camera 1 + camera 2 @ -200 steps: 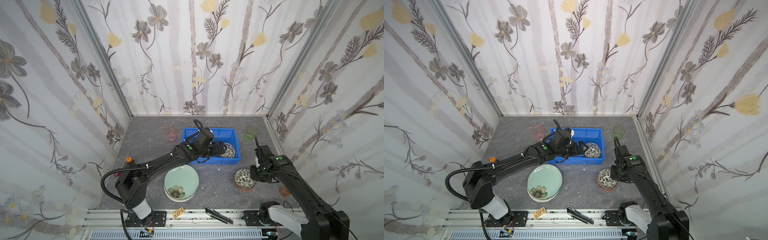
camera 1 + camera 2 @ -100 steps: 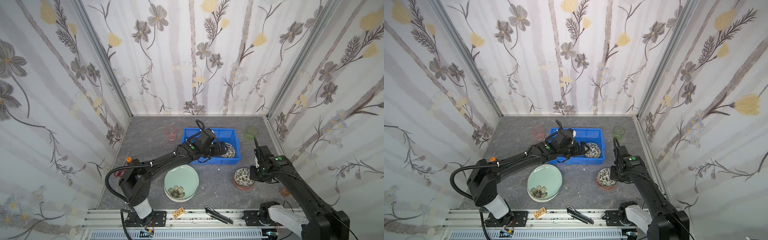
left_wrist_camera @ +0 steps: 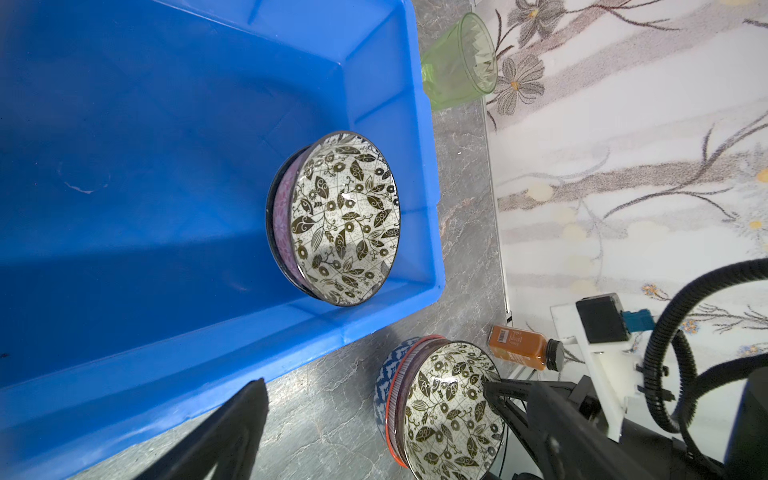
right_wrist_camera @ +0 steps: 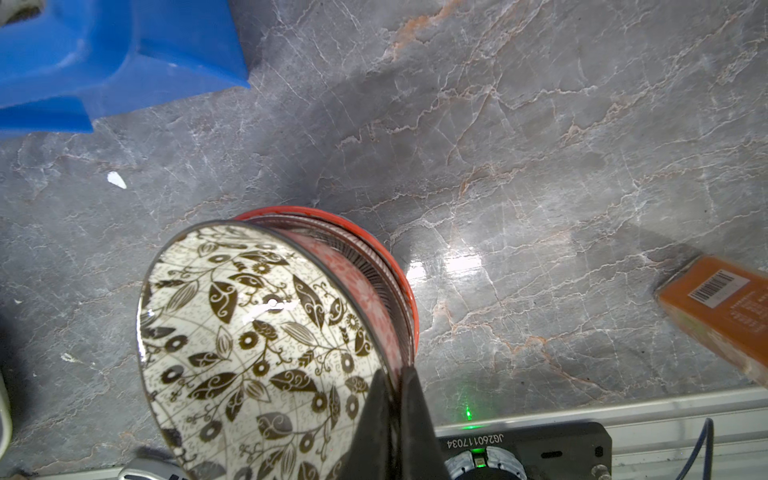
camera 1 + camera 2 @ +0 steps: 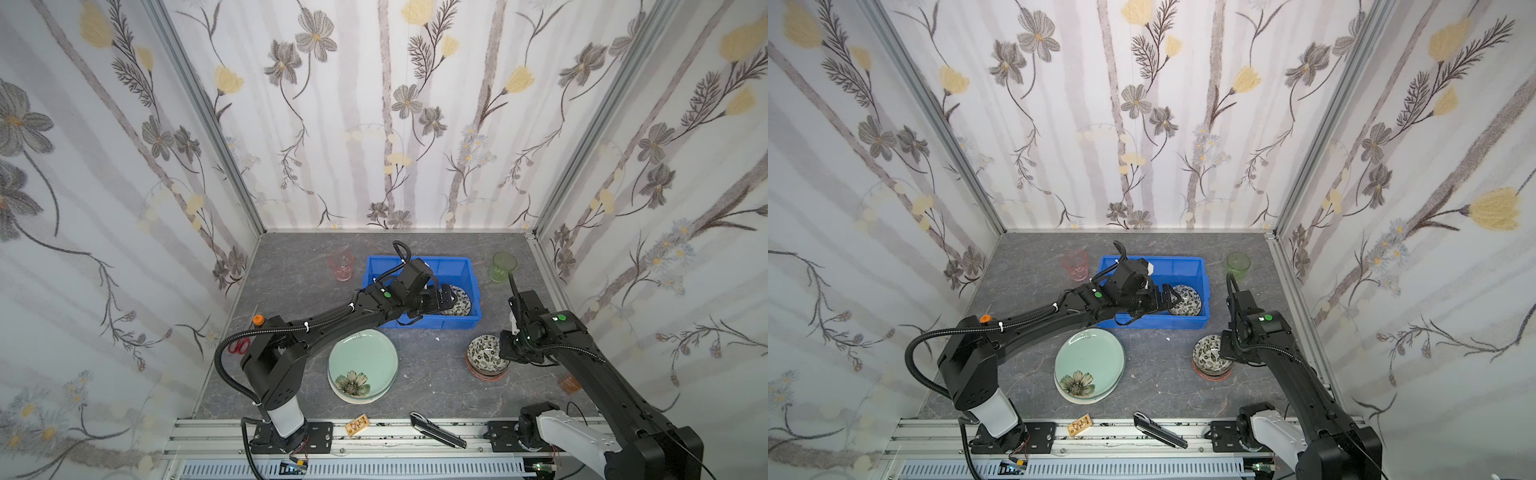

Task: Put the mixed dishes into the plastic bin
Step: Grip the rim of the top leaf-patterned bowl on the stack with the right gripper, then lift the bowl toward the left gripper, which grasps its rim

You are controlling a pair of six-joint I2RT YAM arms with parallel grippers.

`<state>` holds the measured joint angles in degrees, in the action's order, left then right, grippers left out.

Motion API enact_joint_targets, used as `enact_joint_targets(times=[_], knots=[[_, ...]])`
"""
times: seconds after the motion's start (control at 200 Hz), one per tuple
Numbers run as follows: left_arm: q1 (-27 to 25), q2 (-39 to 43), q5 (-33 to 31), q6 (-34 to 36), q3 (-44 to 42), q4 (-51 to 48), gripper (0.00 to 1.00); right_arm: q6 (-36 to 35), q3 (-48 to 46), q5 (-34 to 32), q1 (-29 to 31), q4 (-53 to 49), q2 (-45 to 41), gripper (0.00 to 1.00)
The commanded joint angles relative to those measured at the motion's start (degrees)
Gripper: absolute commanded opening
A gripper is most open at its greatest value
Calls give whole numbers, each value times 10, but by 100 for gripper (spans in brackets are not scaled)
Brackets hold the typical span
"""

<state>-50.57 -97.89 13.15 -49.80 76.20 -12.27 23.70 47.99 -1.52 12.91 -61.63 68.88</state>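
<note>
Right gripper (image 4: 392, 376) pinches the glossy rim of a black-and-white leaf bowl (image 4: 249, 332), topmost of a stack on the grey marbled table (image 4: 540, 145); left gripper (image 5: 1170, 296), jaws spread wide, hovers over the smooth blue plastic bin (image 5: 1183, 266), beside a matching bowl (image 5: 1185, 300) lying inside.

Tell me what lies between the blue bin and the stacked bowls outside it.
Just bare tabletop and a tiny white speck, seen in the right wrist view.
</note>
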Motion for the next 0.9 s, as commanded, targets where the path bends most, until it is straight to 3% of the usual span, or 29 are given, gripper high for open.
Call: enact_joint_targets(times=[0.0,0.32,0.59,0.779,0.894], knots=[[-4,-2,1,-12,0,9,100,2,17,-5,2,-3,-6,0],[-40,-41,22,-27,39,8,93,1,117,1,27,-20,15,0],[-52,-64,29,-18,56,7,75,-7,176,-10,42,-16,56,0],[-54,-73,39,-18,57,6,53,-11,196,-12,44,-9,78,0],[-54,-79,44,-17,59,6,51,-15,207,-10,46,-7,87,0]])
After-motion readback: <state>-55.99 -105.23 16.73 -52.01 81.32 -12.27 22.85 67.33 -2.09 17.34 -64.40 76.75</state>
